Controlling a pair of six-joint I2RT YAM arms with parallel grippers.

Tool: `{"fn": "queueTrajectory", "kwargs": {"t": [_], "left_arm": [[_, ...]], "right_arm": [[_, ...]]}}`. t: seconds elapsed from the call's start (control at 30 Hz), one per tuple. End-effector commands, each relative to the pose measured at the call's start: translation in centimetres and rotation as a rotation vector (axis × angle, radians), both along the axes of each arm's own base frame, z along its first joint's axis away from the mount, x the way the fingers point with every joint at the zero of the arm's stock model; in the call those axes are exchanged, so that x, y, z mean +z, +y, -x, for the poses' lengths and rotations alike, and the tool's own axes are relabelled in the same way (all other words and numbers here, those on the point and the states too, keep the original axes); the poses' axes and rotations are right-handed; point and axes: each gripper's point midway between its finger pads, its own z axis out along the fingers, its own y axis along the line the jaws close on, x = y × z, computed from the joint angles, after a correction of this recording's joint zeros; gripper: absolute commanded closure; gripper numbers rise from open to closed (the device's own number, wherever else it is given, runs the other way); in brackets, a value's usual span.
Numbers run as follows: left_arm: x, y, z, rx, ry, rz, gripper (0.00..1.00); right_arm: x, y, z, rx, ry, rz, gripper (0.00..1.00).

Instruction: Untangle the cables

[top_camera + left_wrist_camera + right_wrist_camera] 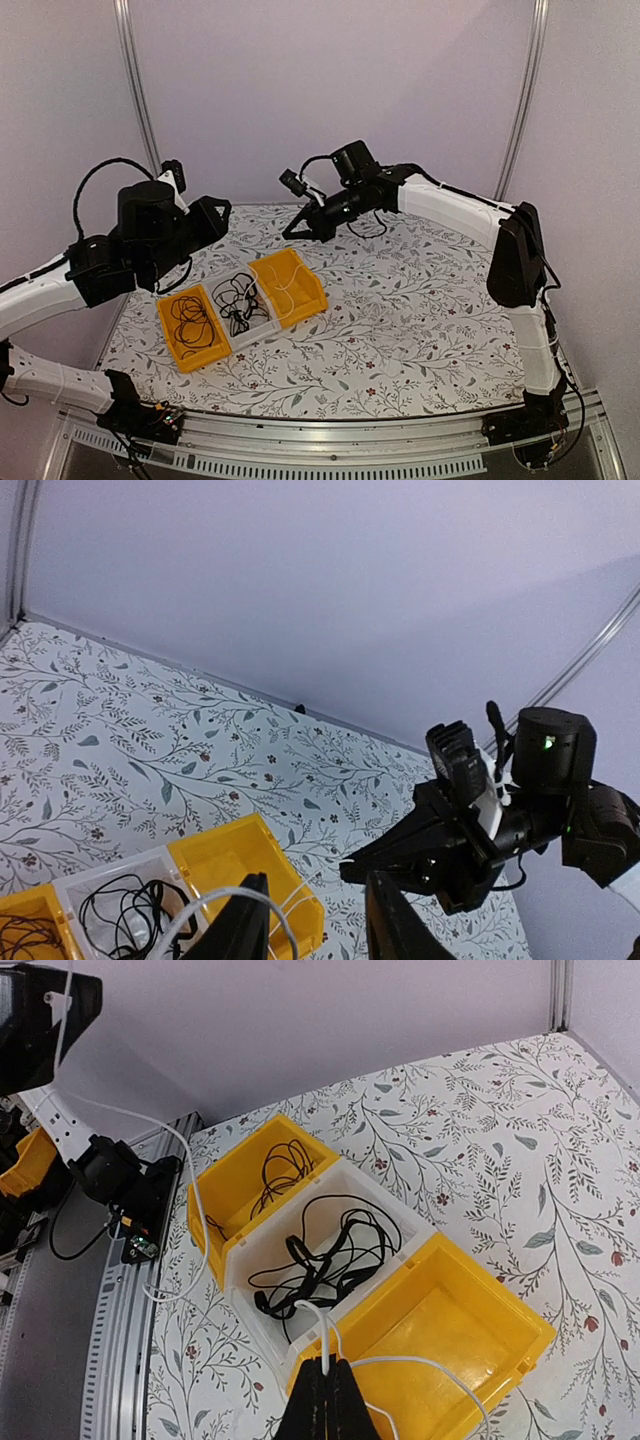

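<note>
A pale cream cable (pixel 420 1363) loops over the empty right yellow bin (pixel 470 1360). My right gripper (pixel 327 1363) is shut on it above the bin's rim. A long strand (pixel 195 1210) of it runs up toward my left gripper (pixel 222 210). In the left wrist view the cable (pixel 200 905) crosses one finger (pixel 240 930) of my left gripper (pixel 313 880), whose jaws stand apart. Tangled black cables (pixel 330 1250) lie in the white middle bin (pixel 262 325). More black cables (pixel 275 1165) lie in the left yellow bin (pixel 168 335). My right gripper (pixel 296 230) hovers behind the bins.
The three bins stand in a row on the floral tablecloth (pixel 420 320), left of centre. Pale walls with metal posts (pixel 135 90) enclose the back. The metal rail (pixel 115 1340) with the left arm's base lies near the bins.
</note>
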Motion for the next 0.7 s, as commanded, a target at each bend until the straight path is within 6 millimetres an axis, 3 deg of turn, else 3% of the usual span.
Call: {"fn": "queueTrajectory", "kwargs": {"t": [0.0,0.2,0.33,0.43,0.57,0.67], "left_arm": [[0.6,-0.6,-0.6,-0.036,-0.04,0.04,0.64],[4.2,-3.8,-3.4,-0.115,-0.136,0.075,0.65],[5.7,-5.7,-5.9,-0.104,-0.149,0.041,0.66],[5.0,-5.8,-7.6,-0.04,-0.106,-0.022,0.67],[4.7,-5.2,-8.6,0.031,-0.091,-0.056,0.67],[4.2,-4.9,-8.8,0.04,-0.081,-0.064,0.68]], "right_arm": [[-2.6,0.6,-2.5,-0.057,-0.022,0.033,1.0],[-7.4,1.0,-4.0,-0.089,-0.021,0.105,0.99],[-9.7,0.6,-3.9,-0.062,0.008,0.136,0.82],[-8.5,-0.1,-3.5,-0.026,0.039,0.101,0.72],[-6.3,-1.0,-2.9,-0.003,0.044,0.073,0.51],[-4.6,-2.1,-3.7,-0.055,-0.016,0.087,0.47]]}}
